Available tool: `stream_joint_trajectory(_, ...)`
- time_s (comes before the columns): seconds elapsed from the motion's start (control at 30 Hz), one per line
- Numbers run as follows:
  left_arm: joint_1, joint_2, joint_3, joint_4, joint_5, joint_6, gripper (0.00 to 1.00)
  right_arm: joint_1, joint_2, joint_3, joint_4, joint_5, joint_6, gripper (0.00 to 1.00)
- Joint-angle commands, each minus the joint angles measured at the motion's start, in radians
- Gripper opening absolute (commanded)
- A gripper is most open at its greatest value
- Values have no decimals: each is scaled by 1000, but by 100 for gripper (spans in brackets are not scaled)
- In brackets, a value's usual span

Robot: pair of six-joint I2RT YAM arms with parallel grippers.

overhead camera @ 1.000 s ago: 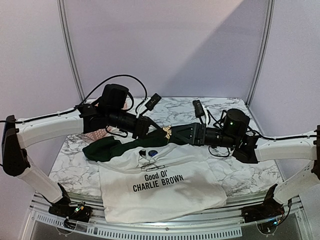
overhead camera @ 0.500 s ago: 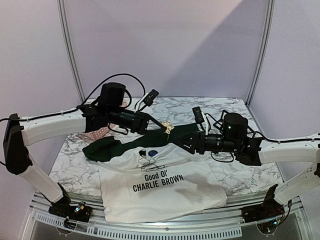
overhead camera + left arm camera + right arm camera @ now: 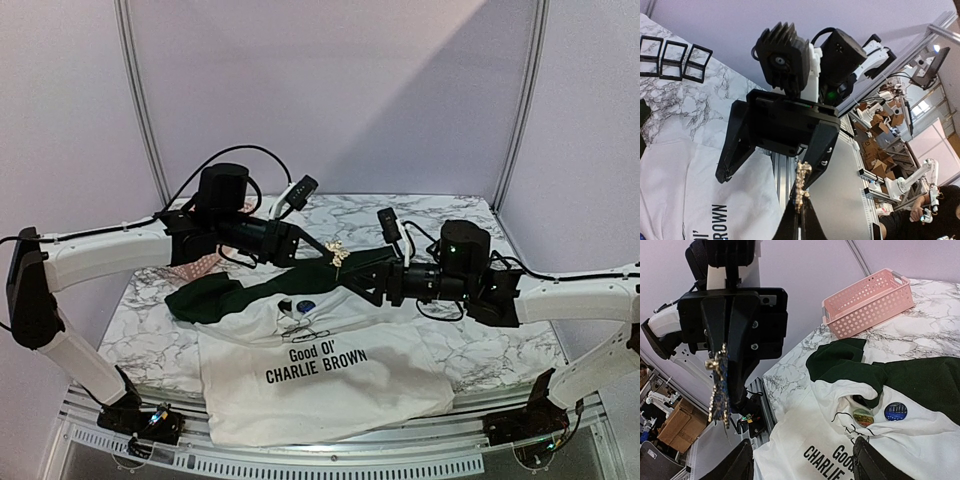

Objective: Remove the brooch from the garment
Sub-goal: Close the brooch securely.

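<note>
Colour rundown for what you're looking at:
The garment [image 3: 330, 385] is white with dark green sleeves and black block lettering; the brooch [image 3: 337, 255] is gold. At the collar you've got a blue badge [image 3: 895, 411] and a multicoloured badge [image 3: 863, 417]. The table [image 3: 480, 340] is white marble with grey veins. The basket [image 3: 867, 300] is pink with a hole grid. The left arm [image 3: 95, 258] and right arm [image 3: 585, 298] have white links and black joints. The wall [image 3: 330, 90] is pale lilac.

Robotics lab w/ several test cells: marble-look table [image 3: 500, 340] in a booth w/ plain lilac walls [image 3: 330, 90] & metal posts [image 3: 140, 100]; beyond its near edge, more white robot arms [image 3: 915, 177], cardboard boxes [image 3: 874, 146], a monitor [image 3: 932, 62], a person [image 3: 920, 220].
</note>
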Motion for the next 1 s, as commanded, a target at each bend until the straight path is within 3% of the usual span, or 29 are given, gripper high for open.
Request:
stream_joint_trajectory(0.0, 10, 21, -9, 16, 15, -11, 0, 14, 22, 51, 7, -9, -32, 67)
stream_joint_trajectory(0.97, -2, 32, 7, -50, 25, 54, 0, 17, -17, 61, 58, -39, 42, 49)
